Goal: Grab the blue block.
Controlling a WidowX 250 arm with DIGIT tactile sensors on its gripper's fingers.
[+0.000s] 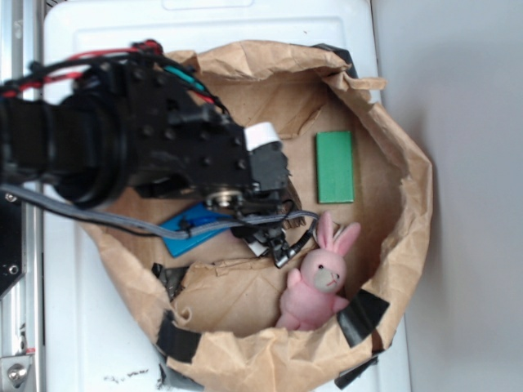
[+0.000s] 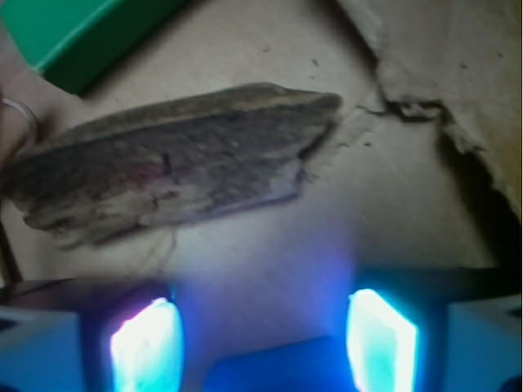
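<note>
**Brown paper nest, tool over the blue block**

Brown paper bag (image 1: 384,147), its rim rolled down, sits on a white surface (image 1: 106,343) and holds everything. The exterior view shows the black arm (image 1: 122,139) reaching in from the left, the green block (image 1: 335,167) well apart at the right, and a pink rabbit (image 1: 317,282) against the near wall. The blue block (image 1: 189,229) lies flat under the arm, partly hidden. Only the wrist view clearly shows the bark piece (image 2: 172,167) lying on the paper, and the tool (image 2: 261,339) with jaws spread, the block's edge low between its glowing fingers (image 2: 145,343).
</note>
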